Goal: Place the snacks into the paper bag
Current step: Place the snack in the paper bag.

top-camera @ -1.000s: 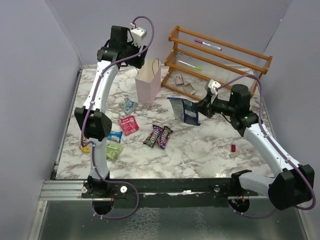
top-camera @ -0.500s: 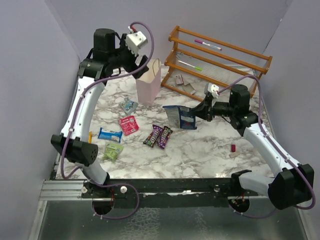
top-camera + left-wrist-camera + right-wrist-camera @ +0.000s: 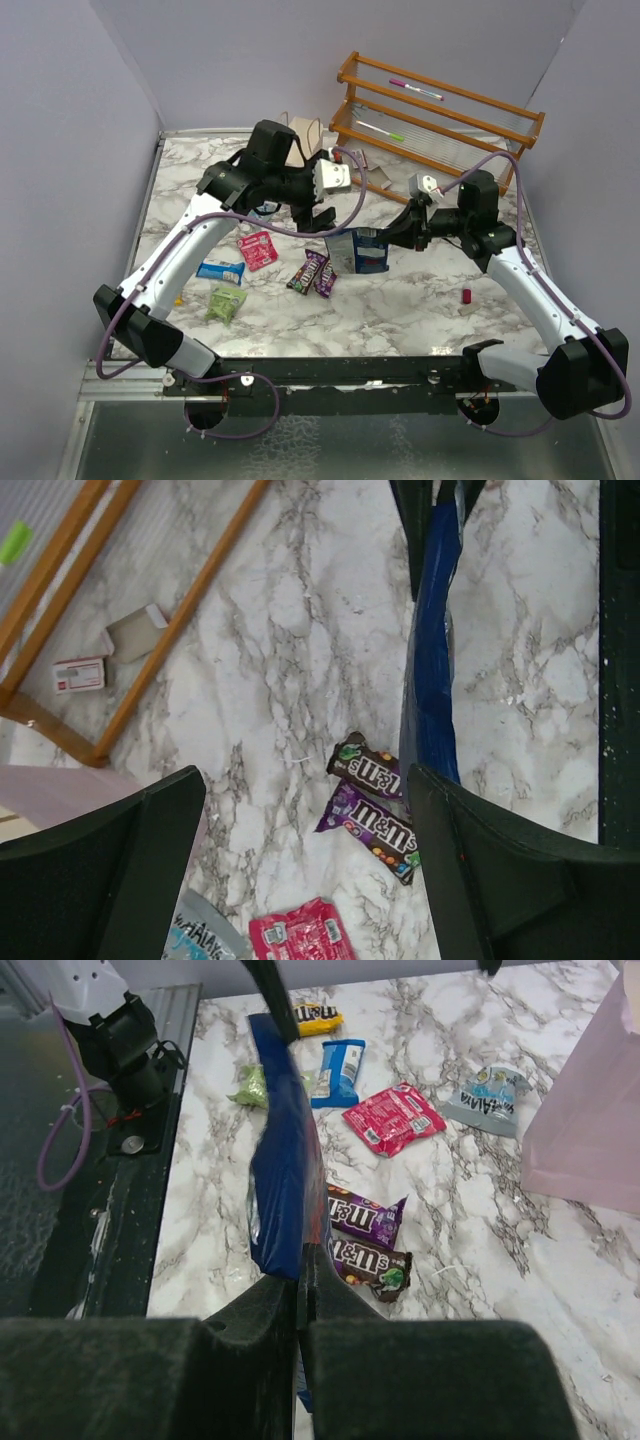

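Observation:
My right gripper (image 3: 398, 236) is shut on the right edge of the big blue cookie bag (image 3: 364, 250) and holds it upright above the table; the right wrist view shows the bag (image 3: 280, 1160) edge-on in the gripper (image 3: 300, 1280). My left gripper (image 3: 320, 215) is open and empty just left of the bag (image 3: 432, 680). The pink paper bag (image 3: 298, 138) stands at the back, mostly hidden by my left arm; its side shows in the right wrist view (image 3: 590, 1130). Two brown candy bars (image 3: 318, 272), a red packet (image 3: 257, 250), a blue-white packet (image 3: 220, 270) and a green packet (image 3: 225, 300) lie on the table.
An orange slatted rack (image 3: 440, 120) stands at the back right with a pink marker (image 3: 415, 90) and a green marker (image 3: 385, 130) on it. A tiny red stub (image 3: 466, 296) lies at the right. A grey-blue packet (image 3: 490, 1095) lies near the paper bag.
My left arm has swung from the paper bag at the back down to the table's middle, beside the blue bag. My right gripper has carried the blue bag leftward and nearer.

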Tool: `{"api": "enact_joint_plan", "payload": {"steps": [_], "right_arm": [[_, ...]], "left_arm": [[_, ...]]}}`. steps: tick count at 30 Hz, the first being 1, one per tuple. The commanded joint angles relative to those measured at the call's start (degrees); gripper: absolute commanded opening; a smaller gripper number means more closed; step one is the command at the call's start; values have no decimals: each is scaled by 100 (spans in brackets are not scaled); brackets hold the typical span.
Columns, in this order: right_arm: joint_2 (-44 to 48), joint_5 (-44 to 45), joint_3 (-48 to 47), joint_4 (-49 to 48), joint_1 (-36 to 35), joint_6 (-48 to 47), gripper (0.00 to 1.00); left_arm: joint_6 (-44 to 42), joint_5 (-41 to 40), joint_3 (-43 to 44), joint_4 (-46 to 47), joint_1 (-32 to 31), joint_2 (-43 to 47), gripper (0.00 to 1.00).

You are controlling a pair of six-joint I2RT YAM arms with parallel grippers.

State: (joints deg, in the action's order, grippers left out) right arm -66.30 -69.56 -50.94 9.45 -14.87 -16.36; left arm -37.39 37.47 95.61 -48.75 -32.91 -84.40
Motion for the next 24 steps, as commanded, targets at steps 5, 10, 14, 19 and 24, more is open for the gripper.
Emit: {"api": "enact_joint_plan", "payload": {"steps": [5,10,14,19,24], "right_arm": [[188,-162,-71,-54,30,-8,1],[186,-20,-44,-100,36,7,1],[180,138,21,-58,29,-143,1],[144,363,31,-115,29,-123,1],[113,378,53,-162,33,-73,1]], "left_arm": [[-227,15,-297,-252,-455,-149,77],[-107,-313,-390,-187,-579,-102,72],[-142,-1289,-219,41,-638,57,74],[-517,-1535,376,-538,-659,157,78],[-539,-1412,649,-954,-784,173,79]]}}
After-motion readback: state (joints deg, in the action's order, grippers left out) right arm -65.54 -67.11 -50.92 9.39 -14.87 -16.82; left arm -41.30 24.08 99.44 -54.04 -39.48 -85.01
